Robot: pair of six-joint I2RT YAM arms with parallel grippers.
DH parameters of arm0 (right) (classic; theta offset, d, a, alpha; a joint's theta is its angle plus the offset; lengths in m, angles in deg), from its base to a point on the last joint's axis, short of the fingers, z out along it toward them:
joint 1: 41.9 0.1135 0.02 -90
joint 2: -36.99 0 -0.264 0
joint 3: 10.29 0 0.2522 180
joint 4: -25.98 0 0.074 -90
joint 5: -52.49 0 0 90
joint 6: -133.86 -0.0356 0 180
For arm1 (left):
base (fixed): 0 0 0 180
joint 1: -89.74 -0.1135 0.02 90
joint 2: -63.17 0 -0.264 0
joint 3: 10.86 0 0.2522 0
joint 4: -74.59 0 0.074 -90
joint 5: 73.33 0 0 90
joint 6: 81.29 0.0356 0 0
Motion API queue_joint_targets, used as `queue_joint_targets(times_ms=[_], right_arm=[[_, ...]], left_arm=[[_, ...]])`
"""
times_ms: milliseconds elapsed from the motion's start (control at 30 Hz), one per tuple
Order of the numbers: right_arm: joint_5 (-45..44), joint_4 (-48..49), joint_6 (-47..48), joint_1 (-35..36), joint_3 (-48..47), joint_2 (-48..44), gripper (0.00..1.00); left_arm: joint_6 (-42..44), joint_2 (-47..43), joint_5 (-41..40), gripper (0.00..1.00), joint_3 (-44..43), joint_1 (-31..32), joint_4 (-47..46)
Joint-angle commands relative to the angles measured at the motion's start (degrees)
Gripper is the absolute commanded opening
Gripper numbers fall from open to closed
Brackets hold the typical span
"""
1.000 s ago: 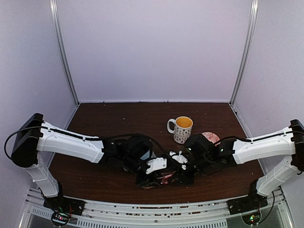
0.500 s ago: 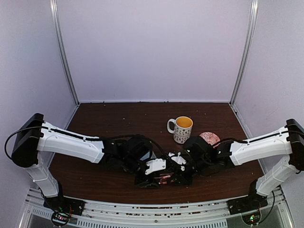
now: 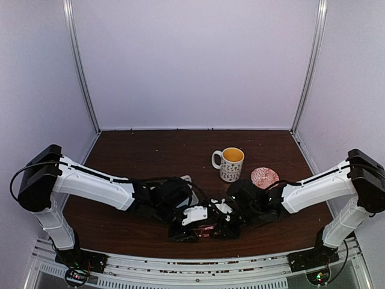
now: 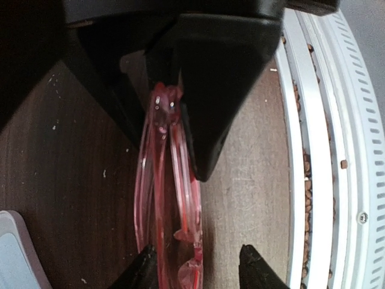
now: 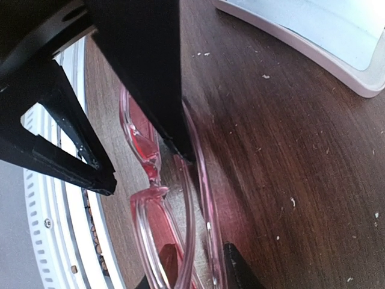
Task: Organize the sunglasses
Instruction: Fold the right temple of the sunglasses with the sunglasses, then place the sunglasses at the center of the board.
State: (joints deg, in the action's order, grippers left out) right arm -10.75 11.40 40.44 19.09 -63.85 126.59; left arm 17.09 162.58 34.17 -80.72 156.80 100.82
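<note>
The sunglasses [image 3: 207,229] are thin reddish-pink frames, folded, lying on the brown table near its front edge. Both grippers meet over them. My right gripper [image 3: 225,214] is shut on one end of the sunglasses [image 5: 150,150], its jaws tight against frame and temples [image 5: 198,271]. My left gripper [image 3: 191,220] is open; its fingertips straddle the other end of the sunglasses [image 4: 171,198], with a wide gap on one side [image 4: 198,268]. In the top view the arms hide most of the frames.
A white mug [image 3: 231,164] with a yellow inside stands behind the grippers. A pink patterned dish [image 3: 264,176] sits right of it. A pale case with light blue inside [image 5: 337,36] lies close by, also in the left wrist view [image 4: 12,253]. The metal rail [image 4: 319,150] is very near.
Both grippers have shifted slightly left and toward the front edge with the sunglasses between them. The right arm has uncovered the pink dish.
</note>
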Motion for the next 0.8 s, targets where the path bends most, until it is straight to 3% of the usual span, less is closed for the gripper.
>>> queue_joint_targets(times_ms=[0,767], right_arm=[[-0.70,1.01,-0.09,0.35,0.56,1.15,0.25],[-1.70,0.38,-0.12,0.01,0.45,1.16,0.24]], left_arm=[[-1.52,-2.40,-1.06,0.48,1.77,-0.27,-7.89],[3.93,-3.89,-7.51,0.62,8.33,0.08,-13.46]])
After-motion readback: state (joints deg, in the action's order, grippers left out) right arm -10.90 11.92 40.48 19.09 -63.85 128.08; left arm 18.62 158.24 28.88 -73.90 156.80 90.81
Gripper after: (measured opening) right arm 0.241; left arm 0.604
